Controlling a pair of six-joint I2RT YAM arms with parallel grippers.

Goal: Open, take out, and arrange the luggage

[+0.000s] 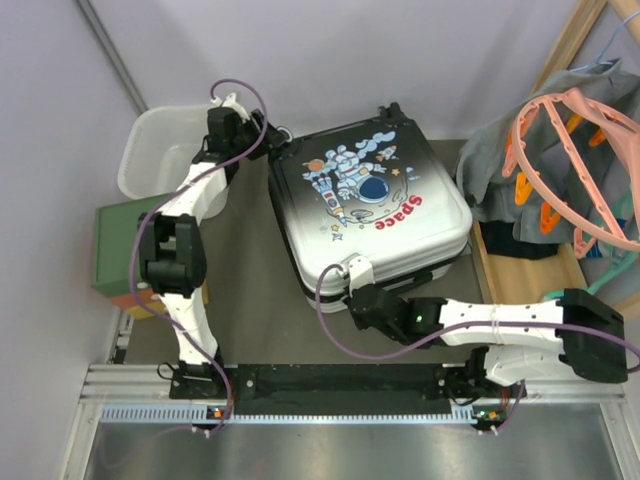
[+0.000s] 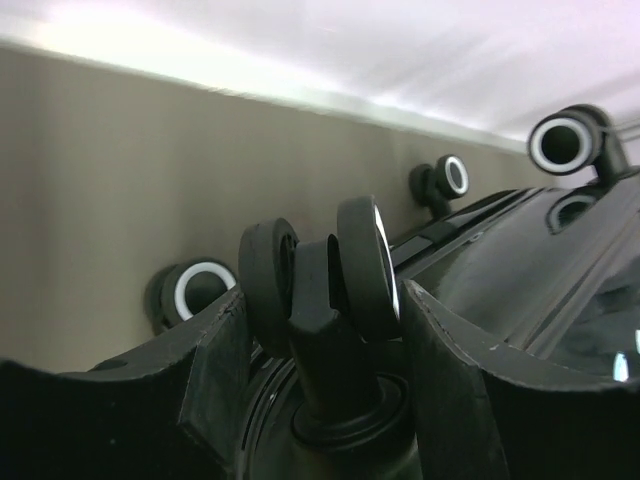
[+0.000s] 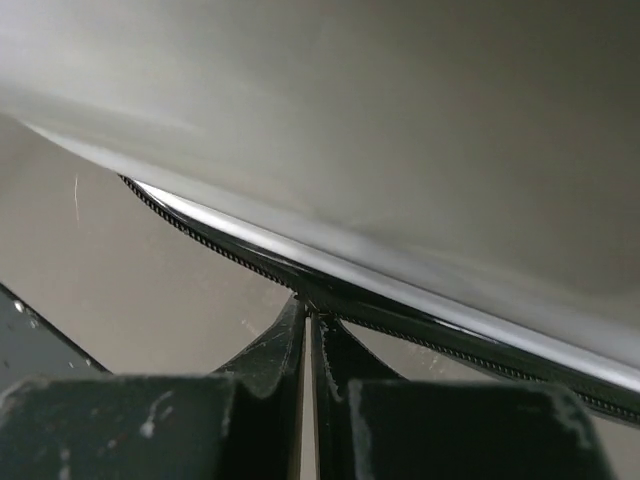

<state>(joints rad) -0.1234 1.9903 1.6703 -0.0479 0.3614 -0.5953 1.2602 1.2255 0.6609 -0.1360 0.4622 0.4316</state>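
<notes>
- Luggage [image 1: 370,200] lies flat in the middle of the surface [image 1: 250,290], astronaut print up and shell shut. Its wheels are at the far edge.
- Left arm [image 1: 185,230]: the jaws have a twin caster wheel [image 2: 365,260] between them at the far-left corner. A pad looks to press on each disc, so read it as a pinch.
- Right arm [image 1: 500,325]: the jaws are pressed together, tips against the zipper line [image 3: 220,245] on the near edge. No pull tab shows between them.
- Risk: a caster swivels and rolls. If you rely on it as an anchor, expect the wheel to twist out of the jaws and the case to skate.
- Risk: if the right jaws hold no tab, dragging them along the teeth opens nothing and only shoves the shell sideways.
- Risk: the white plastic tub [image 1: 140,165] sits just beside the far-left corner and the heap of clothes [image 1: 500,165] just beside the right side. A sliding case or a swinging lid could knock or snag either one.
- Risk: lifting the lid before the zip has run round would tip the whole case.
- Containers: the luggage is closed, so its contents are hidden.
- Tub: nothing shows in the part you can see, and the left arm covers the rest.
- Green-topped box [image 1: 115,240], near-left: lid on, contents hidden.
</notes>
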